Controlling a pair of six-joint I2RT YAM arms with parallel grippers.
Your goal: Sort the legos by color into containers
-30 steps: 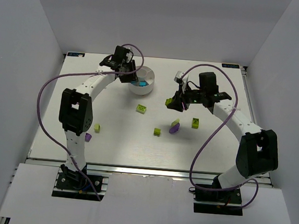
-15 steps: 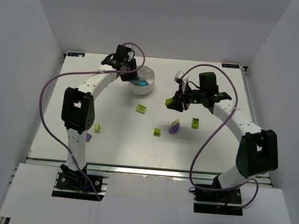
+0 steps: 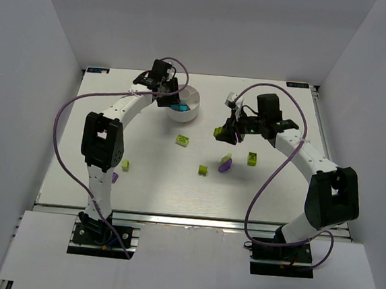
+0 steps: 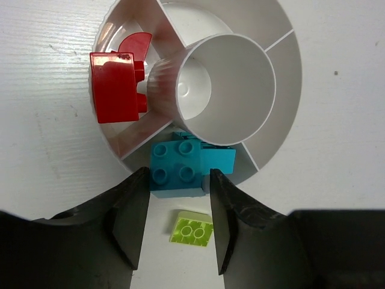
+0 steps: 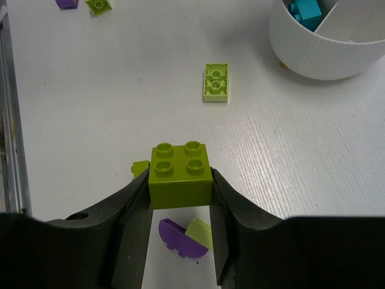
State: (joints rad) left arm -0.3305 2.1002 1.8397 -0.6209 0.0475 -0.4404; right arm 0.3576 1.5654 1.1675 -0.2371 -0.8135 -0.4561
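Between the right gripper's (image 5: 179,198) fingers sits a lime green brick (image 5: 180,174), clamped above the table (image 5: 108,102). Over the white dish (image 4: 283,90), the left gripper (image 4: 179,211) hangs, jaws apart, above a cyan brick (image 4: 180,167) in one wedge; a red brick (image 4: 117,85) occupies the neighbouring wedge.

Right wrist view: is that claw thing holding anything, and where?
Yes. The right end effector pinches a lime green brick by its two opposite side faces, studs up.

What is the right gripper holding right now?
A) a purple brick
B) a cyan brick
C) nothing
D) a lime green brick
D: in the right wrist view the right gripper has its fingers closed on both sides of a lime green brick, lifted above the table.
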